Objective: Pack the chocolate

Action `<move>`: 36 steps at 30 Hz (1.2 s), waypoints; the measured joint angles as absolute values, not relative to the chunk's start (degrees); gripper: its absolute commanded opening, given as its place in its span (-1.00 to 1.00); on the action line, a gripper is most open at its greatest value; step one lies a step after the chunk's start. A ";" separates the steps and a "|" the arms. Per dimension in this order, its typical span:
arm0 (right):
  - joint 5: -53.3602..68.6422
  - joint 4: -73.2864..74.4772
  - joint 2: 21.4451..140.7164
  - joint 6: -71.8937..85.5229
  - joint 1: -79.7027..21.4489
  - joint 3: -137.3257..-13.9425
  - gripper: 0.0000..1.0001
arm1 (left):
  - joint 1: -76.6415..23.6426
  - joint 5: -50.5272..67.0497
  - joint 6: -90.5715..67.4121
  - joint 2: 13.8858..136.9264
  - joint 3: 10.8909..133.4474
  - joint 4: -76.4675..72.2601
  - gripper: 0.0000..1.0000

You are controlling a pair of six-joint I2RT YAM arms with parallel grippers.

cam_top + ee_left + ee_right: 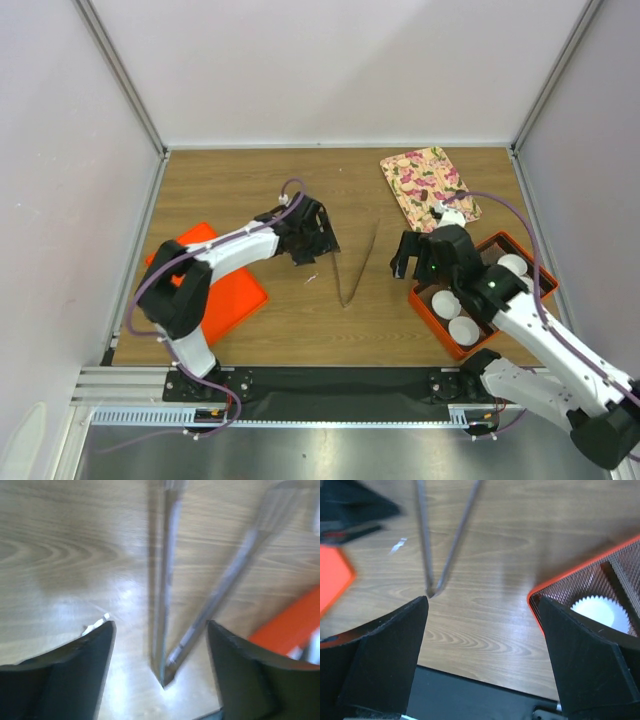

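Observation:
Dark brown chocolate can be made out on the flower-patterned board. Metal tongs (355, 265) lie on the wooden table between my two grippers, hinge end toward me. My left gripper (315, 253) is open and empty just left of the tongs. In the left wrist view the tongs (167, 605) lie between its fingers (95, 650), blurred. My right gripper (410, 272) is open and empty, to the right of the tongs and at the left edge of the orange mesh tray (424, 304). In the right wrist view the tongs (427, 555) lie ahead to the left.
The orange tray (580, 570) holds white paper cups (463, 330), one showing in the right wrist view (597, 611). A flower-patterned board (425, 180) lies at the back right. An orange lid (225, 285) lies at the left. A small white scrap (310, 278) lies near the tongs.

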State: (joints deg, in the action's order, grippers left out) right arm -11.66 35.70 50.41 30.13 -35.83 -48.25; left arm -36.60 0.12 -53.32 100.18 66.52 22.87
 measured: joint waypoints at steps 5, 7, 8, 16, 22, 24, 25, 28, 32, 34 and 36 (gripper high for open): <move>-17.91 35.40 61.21 36.10 -39.70 -49.80 0.99 | -34.00 -0.47 -49.95 88.47 66.76 23.90 1.00; -19.51 35.00 65.23 38.06 -41.25 -50.96 0.99 | -31.68 -1.06 -48.23 82.98 66.65 24.12 0.99; -20.12 34.46 67.29 39.20 -41.85 -51.68 0.99 | -30.76 -1.32 -47.42 80.66 66.39 24.14 0.99; -20.82 26.92 83.18 44.58 -44.80 -57.47 0.99 | -25.96 -3.88 -39.99 58.59 55.24 23.94 0.99; -22.02 23.03 94.39 46.92 -48.25 -62.76 0.99 | -25.96 -6.66 -35.03 48.29 50.09 26.13 0.99; -22.94 22.06 96.66 47.83 -49.28 -62.89 0.99 | -25.96 -8.01 -33.80 44.80 48.53 26.35 1.00; -23.42 21.93 97.49 48.21 -49.63 -62.89 0.99 | -25.96 -8.73 -33.28 43.03 47.79 26.35 1.00; -24.93 21.76 99.11 48.95 -50.46 -62.89 0.99 | -25.96 -10.13 -32.03 39.35 45.93 26.37 1.00; -26.24 21.19 100.25 49.32 -50.50 -62.94 0.99 | -25.96 -10.46 -31.00 37.80 45.65 26.52 0.99; -26.55 20.82 100.66 49.34 -50.48 -62.92 0.99 | -25.96 -10.46 -30.89 37.82 45.65 26.63 1.00; -26.57 20.03 101.10 49.17 -50.46 -62.92 0.97 | -25.96 -10.46 -30.89 37.82 45.50 26.68 1.00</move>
State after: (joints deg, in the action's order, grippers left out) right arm -26.57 20.03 101.10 49.17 -50.46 -62.92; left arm -25.96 -10.46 -30.89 37.82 45.50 26.68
